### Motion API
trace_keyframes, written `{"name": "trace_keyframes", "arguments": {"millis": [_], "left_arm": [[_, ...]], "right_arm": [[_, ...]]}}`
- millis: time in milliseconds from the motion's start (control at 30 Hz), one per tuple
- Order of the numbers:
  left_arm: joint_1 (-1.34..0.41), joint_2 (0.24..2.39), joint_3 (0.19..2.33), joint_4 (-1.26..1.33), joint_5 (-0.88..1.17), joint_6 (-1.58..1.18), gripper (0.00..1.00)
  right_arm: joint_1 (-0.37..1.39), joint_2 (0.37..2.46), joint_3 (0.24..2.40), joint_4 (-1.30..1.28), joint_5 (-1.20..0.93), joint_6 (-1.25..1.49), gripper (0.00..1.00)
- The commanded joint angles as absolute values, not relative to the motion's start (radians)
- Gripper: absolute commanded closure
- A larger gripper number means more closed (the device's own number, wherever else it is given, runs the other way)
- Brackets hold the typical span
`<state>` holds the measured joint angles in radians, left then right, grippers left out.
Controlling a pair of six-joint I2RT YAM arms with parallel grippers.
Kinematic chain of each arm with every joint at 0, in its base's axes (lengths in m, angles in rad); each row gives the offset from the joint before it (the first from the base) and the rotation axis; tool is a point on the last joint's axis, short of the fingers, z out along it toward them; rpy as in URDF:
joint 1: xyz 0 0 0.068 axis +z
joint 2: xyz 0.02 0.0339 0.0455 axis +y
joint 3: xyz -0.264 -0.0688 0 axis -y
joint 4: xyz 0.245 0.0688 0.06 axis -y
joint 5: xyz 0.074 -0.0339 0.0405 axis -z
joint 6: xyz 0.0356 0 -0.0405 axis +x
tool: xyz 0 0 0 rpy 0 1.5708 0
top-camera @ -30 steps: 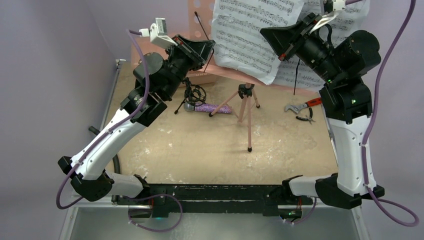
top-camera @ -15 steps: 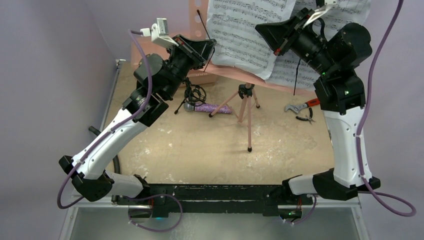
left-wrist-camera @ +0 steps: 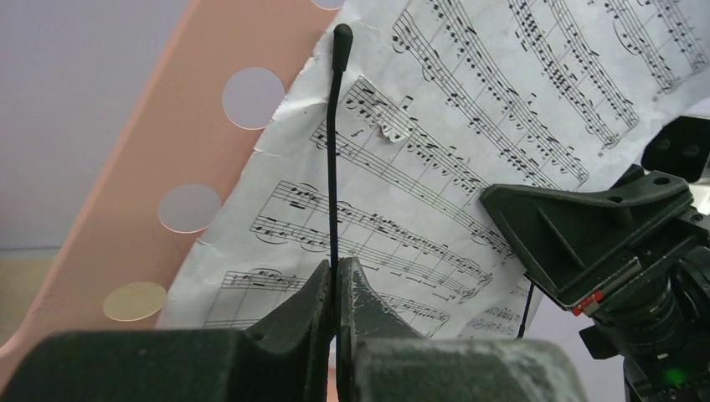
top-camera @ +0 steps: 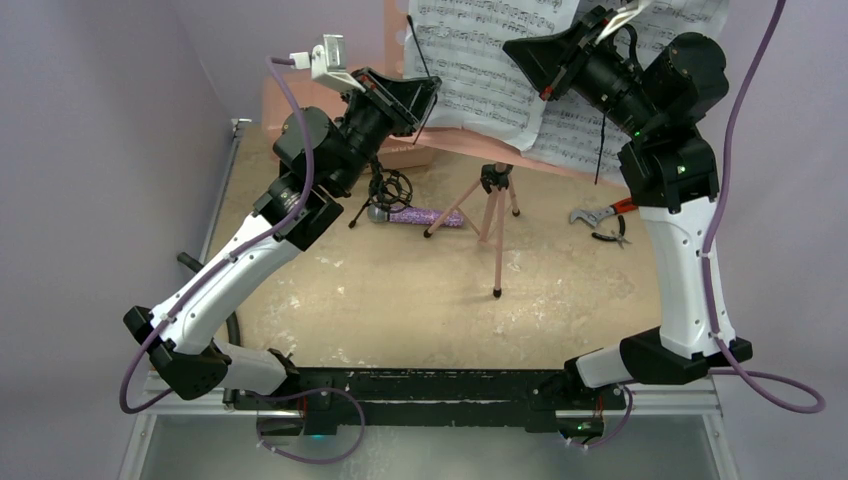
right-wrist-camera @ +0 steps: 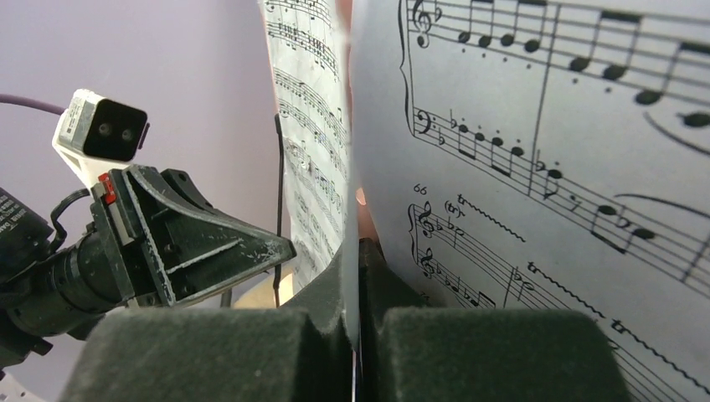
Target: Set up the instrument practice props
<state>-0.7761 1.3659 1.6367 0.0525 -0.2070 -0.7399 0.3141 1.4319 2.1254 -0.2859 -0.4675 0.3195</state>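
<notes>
The pink perforated music stand (top-camera: 395, 40) stands at the back on pink tripod legs (top-camera: 495, 235), with white sheet-music pages (top-camera: 470, 70) on its desk. My left gripper (top-camera: 428, 97) is shut on the stand's thin black page-holder wire (left-wrist-camera: 333, 167) in front of a page (left-wrist-camera: 469, 126); the gripper shows in the left wrist view (left-wrist-camera: 336, 270). My right gripper (top-camera: 512, 47) is shut on the edge of a sheet-music page (right-wrist-camera: 536, 126); the gripper shows in the right wrist view (right-wrist-camera: 356, 249). The purple glitter microphone (top-camera: 425, 216) lies on the table beside the small black mic stand (top-camera: 385, 190).
A red-handled tool (top-camera: 605, 212) and black pliers (top-camera: 610, 237) lie at the right of the table. A salmon-pink case (top-camera: 405, 152) sits behind the mic stand. The two grippers are close together high over the back of the table.
My right gripper has moved up and to the left with the page. The stand's desk has shifted up and slightly right, and the pages up and left. My left gripper has risen slightly, still on the wire.
</notes>
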Motion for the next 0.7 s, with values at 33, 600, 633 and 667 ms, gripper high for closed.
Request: {"name": "trace_keyframes", "arguments": {"millis": [33,600,633,667], "left_arm": [[-0.776,1.354,1.63,0.244,-0.142,-0.716,1.0],[-0.776,1.354,1.617,0.257,-0.143,-0.704,1.0],[-0.776,1.356,1.618,0.258,-0.142,-0.704,1.0],[-0.775,1.356,1.62,0.258,-0.14,-0.705,1.0]], "right_arm": [[0.317,1.439,2.166,-0.234,-0.501,0.334,1.0],[0.316,1.425,2.165,-0.209,-0.555,0.311,1.0],[0.316,1.426,2.165,-0.207,-0.561,0.311,1.0],[0.317,1.427,2.164,-0.201,-0.568,0.311,1.0]]}}
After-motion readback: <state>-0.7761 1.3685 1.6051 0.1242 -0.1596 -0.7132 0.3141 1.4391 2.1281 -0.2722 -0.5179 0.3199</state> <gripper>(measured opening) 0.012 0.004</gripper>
